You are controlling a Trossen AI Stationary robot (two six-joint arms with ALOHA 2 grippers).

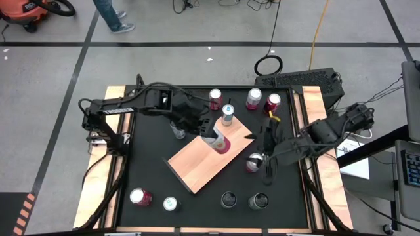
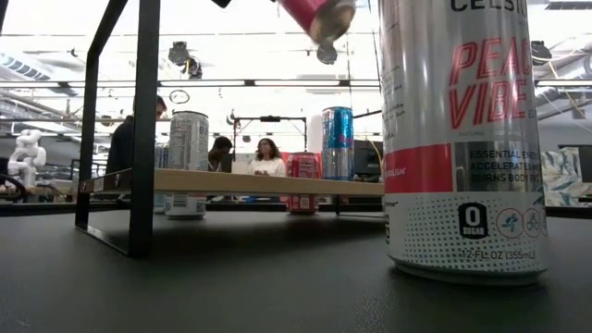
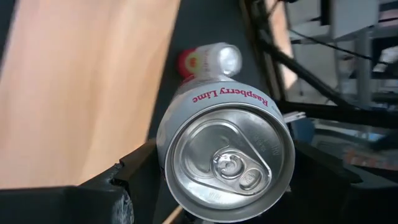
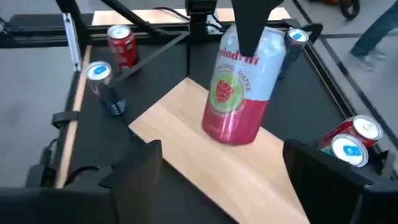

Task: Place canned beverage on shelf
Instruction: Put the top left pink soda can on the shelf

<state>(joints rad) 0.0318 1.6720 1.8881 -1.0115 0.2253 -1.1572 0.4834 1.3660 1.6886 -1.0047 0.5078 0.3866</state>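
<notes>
A red-and-white canned beverage (image 1: pixel 221 142) hangs tilted in the air over the far end of the shelf (image 1: pixel 197 164), a light wooden board on black legs (image 2: pixel 139 139). My left gripper (image 1: pixel 213 134) reaches in from the table's left and is shut on it. The can's silver top (image 3: pixel 227 165) faces the left wrist camera. My right gripper (image 4: pixel 227 180) is right of the shelf, a little away from the can, open with nothing between its fingers. My left gripper pinches the can's round wall near its top end (image 3: pixel 166 155) between its two fingers, one on each side. One finger (image 4: pixel 249 28) lies over the can's upper part. The fingers slant down from the table's left. The can is tilted, lifted clear of the shelf.
Several other cans stand on the black tabletop: three along the far edge (image 1: pixel 253 98), one beside the shelf (image 1: pixel 177 130), one by my right gripper (image 1: pixel 254 161), several near the front (image 1: pixel 140 196). A tall white can (image 2: pixel 462 139) stands close to the low camera. People sit beyond the table.
</notes>
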